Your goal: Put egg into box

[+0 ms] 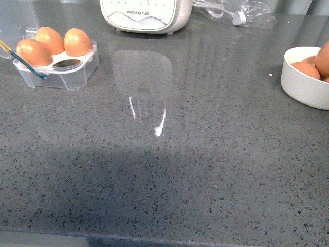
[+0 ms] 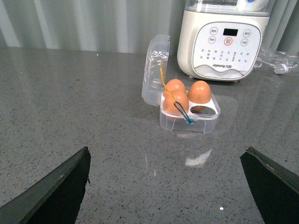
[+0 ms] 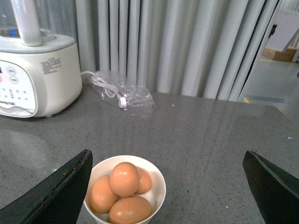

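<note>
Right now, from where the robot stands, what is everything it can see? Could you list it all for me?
Counter: one, grey speckled, under everything.
Box: one, clear plastic with blue and yellow bands, lid open, far left of the counter.
Eggs in the box: three, orange-brown, one cup empty.
Bowl: one, white, far right of the counter.
Eggs in the bowl: four showing, orange-brown, piled up.
Kitchen appliance: one, cream-white, at the back of the counter.
Plastic bag with a cable: one, clear, at the back beside the appliance.
Curtains: pale grey, behind the counter.
Left end effector: one, dark, open, facing the box.
Right end effector: one, dark, open, above the bowl.
</note>
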Tool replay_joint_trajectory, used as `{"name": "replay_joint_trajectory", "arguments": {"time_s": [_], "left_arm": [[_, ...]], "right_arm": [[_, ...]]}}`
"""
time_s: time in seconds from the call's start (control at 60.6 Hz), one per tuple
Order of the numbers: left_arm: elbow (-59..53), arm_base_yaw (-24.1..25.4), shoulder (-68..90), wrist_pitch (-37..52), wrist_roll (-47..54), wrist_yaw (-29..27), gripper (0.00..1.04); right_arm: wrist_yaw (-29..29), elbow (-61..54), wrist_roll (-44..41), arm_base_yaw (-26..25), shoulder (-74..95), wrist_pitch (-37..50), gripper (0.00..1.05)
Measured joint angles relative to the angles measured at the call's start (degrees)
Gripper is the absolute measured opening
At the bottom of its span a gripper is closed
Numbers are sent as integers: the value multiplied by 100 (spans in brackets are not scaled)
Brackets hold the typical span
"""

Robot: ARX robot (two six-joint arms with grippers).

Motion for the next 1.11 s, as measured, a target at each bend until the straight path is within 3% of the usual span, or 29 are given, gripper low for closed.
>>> {"name": "replay_joint_trajectory", "arguments": {"time_s": [0.446,1.106], "left_arm": [[0,0,2,0,2,0,98],[0,0,0,0,0,0,98]], "right_arm": [[-28,1377,282,24,2527,-387,97],[-304,1543,496,227,3375,-481,97]]}}
